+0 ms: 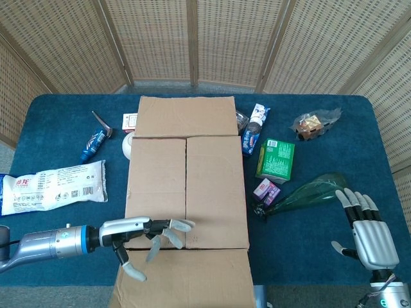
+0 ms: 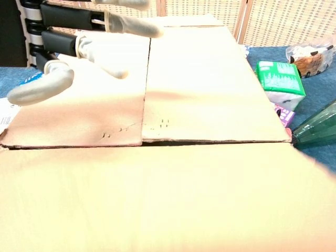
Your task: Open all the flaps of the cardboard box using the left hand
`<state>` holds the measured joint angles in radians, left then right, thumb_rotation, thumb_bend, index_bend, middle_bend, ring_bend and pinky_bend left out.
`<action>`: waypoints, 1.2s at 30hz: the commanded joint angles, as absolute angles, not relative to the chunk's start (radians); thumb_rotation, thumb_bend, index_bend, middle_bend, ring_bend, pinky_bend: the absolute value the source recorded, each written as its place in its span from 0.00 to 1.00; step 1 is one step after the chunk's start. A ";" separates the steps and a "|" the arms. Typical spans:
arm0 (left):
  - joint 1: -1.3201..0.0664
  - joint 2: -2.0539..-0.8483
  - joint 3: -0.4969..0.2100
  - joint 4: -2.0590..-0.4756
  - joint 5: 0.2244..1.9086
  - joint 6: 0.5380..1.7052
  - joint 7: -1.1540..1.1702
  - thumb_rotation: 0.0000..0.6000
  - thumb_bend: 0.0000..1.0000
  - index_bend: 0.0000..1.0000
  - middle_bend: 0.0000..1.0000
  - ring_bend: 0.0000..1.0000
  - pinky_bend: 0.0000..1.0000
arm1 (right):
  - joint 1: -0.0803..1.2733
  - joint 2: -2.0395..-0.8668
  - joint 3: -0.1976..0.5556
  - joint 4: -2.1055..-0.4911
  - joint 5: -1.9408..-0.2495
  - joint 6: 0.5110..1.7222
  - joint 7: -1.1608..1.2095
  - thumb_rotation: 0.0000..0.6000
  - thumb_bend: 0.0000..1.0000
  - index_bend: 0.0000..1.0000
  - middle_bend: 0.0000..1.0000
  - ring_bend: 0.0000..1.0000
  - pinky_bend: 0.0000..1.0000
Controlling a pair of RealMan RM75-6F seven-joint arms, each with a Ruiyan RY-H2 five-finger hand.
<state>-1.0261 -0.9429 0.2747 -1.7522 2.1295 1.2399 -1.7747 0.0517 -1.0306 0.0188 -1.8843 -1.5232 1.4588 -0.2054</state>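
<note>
The cardboard box (image 1: 186,186) stands mid-table. Its far flap (image 1: 185,116) lies folded back and its near flap (image 1: 183,279) now lies folded out toward me, filling the lower half of the chest view (image 2: 168,199). The two side flaps (image 1: 216,191) remain down over the top, meeting at a centre seam. My left hand (image 1: 144,234) hovers with fingers spread over the near end of the left side flap (image 2: 73,105), holding nothing; in the chest view the left hand (image 2: 79,42) shows at the upper left. My right hand (image 1: 367,231) hovers open at the table's front right.
A green bottle (image 1: 305,192), a green packet (image 1: 276,159), a small purple box (image 1: 266,190) and a wrapped snack (image 1: 313,123) lie right of the box. A white bag (image 1: 51,186), a blue tube (image 1: 93,144) and a white roll (image 1: 128,146) lie to its left.
</note>
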 commanded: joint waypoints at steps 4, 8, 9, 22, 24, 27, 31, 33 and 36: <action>-0.976 -0.931 0.223 -1.802 1.979 1.211 -1.514 1.00 0.02 0.11 0.03 0.23 0.54 | 0.053 -1.030 0.018 -1.885 -1.523 1.456 -0.206 1.00 0.00 0.00 0.00 0.00 0.00; -0.920 -0.936 0.156 -1.832 1.815 1.124 -1.091 1.00 0.02 0.11 0.02 0.20 0.47 | 0.052 -1.029 0.017 -1.888 -1.525 1.458 -0.205 1.00 0.00 0.00 0.00 0.00 0.00; -0.906 -0.944 0.145 -1.847 1.779 1.114 -1.021 1.00 0.02 0.11 0.02 0.20 0.47 | 0.051 -1.028 0.017 -1.888 -1.526 1.459 -0.204 1.00 0.00 0.00 0.00 0.00 0.00; -0.801 -1.126 0.020 -1.788 1.563 1.124 -0.408 1.00 0.02 0.00 0.00 0.00 0.17 | 0.053 -1.029 0.016 -1.889 -1.525 1.455 -0.205 1.00 0.00 0.00 0.00 0.00 0.00; -0.794 -1.171 0.001 -1.753 1.560 1.138 -0.323 1.00 0.02 0.00 0.00 0.00 0.11 | 0.053 -1.028 0.017 -1.889 -1.523 1.455 -0.204 1.00 0.00 0.00 0.00 0.00 0.00; -0.789 -1.230 -0.027 -1.711 1.549 1.154 -0.237 1.00 0.02 0.00 0.00 0.00 0.07 | 0.054 -1.027 0.017 -1.889 -1.521 1.453 -0.200 1.00 0.00 0.00 0.00 0.00 0.00; -0.800 -1.272 -0.060 -1.690 1.533 1.139 -0.179 1.00 0.02 0.00 0.00 0.00 0.07 | 0.055 -1.024 0.018 -1.889 -1.520 1.451 -0.193 1.00 0.00 0.00 0.00 0.00 0.00; -0.805 -1.280 -0.070 -1.685 1.531 1.132 -0.160 1.00 0.02 0.00 0.00 0.00 0.07 | 0.054 -1.022 0.019 -1.890 -1.520 1.452 -0.188 1.00 0.00 0.00 0.00 0.00 0.00; -0.814 -1.288 -0.081 -1.675 1.534 1.120 -0.133 1.00 0.02 0.00 0.00 0.00 0.08 | 0.054 -1.019 0.020 -1.889 -1.518 1.452 -0.183 1.00 0.00 0.00 0.00 0.00 0.00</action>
<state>-0.8095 -1.2838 -0.0760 -1.6803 1.5340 1.1257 -0.1415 0.0544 -1.0197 0.0194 -1.8889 -1.5181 1.4521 -0.1832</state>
